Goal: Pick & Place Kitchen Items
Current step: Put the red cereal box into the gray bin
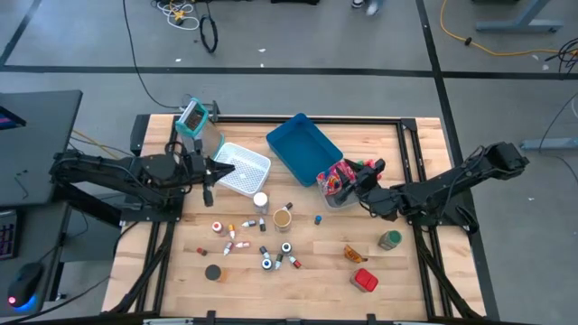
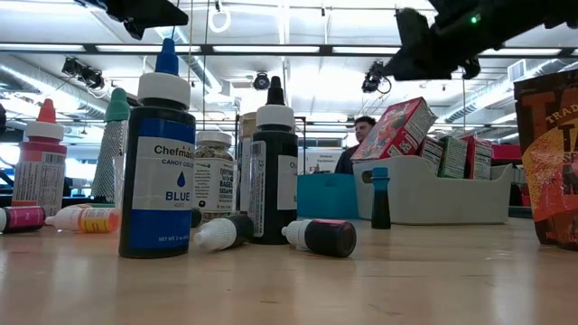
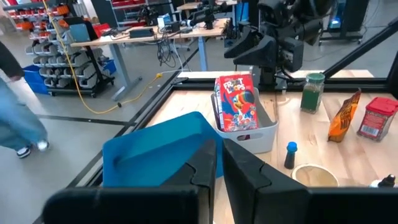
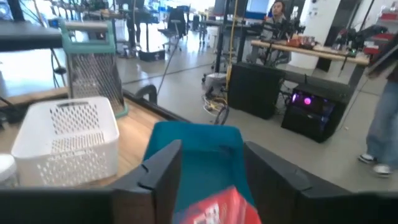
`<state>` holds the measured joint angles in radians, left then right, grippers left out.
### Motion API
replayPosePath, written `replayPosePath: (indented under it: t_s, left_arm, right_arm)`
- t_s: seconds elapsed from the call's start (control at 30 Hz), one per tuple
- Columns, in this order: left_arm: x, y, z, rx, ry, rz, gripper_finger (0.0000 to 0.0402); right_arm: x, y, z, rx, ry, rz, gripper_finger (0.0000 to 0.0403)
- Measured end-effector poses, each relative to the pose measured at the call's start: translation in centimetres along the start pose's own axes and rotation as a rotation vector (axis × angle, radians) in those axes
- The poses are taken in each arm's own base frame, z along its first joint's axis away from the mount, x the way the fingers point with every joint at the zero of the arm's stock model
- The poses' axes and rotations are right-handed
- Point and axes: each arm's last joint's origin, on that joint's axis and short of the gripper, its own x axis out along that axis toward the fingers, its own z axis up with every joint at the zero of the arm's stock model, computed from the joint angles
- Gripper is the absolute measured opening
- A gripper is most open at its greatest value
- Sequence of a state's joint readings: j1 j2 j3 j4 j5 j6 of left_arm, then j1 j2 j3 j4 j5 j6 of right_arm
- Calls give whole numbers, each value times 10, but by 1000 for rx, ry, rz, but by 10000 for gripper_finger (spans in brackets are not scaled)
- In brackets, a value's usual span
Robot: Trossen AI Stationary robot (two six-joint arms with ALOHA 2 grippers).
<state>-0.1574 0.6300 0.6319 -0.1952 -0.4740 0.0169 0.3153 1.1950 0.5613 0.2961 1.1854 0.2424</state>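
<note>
Several small bottles (image 1: 244, 230), a cork-lidded jar (image 1: 283, 217), a green-capped jar (image 1: 389, 239), an orange packet (image 1: 354, 254) and a red tin (image 1: 365, 280) lie spread over the wooden table. A red cereal box (image 3: 236, 102) stands tilted in the pale bin (image 1: 336, 188) among other red and pink packets. My right gripper (image 4: 211, 168) hovers open just above that box, a finger on either side of its top and apart from it. My left gripper (image 1: 209, 181) is shut and holds nothing, level beside the white mesh basket (image 1: 242, 167).
The blue tray (image 1: 302, 146) lies at the far middle, between basket and bin. A teal-framed grater (image 1: 194, 116) stands at the far left corner. A white-capped bottle (image 1: 260, 200) stands just near of the basket. People are in the room beyond the table.
</note>
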Motion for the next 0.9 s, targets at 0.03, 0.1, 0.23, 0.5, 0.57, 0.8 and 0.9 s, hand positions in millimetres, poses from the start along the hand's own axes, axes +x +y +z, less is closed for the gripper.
replayPosePath:
  t_s: [0.03,0.1,0.23,0.5,0.57,0.8,0.9]
  left_arm:
    - [0,0,0,1,3,0,33]
    - [1,0,0,0,3,0,33]
    - [1,-1,-1,-3,7,0,33]
    - [1,-1,-1,-7,6,0,33]
    - [1,-1,-1,-7,5,0,33]
    - [1,-1,-1,11,5,0,33]
    - [1,-1,-1,26,6,0,33]
  right_arm:
    - [0,-1,-3,-9,14,-4,193]
    - [0,-3,-9,-20,42,-14,199]
    - [2,-7,-17,0,94,-22,191]
    - [11,-14,-25,33,194,7,133]
    - [13,-16,-25,26,193,-9,110]
    - [19,-20,-26,-7,219,-20,11]
    - [20,-20,-25,-29,217,-13,14]
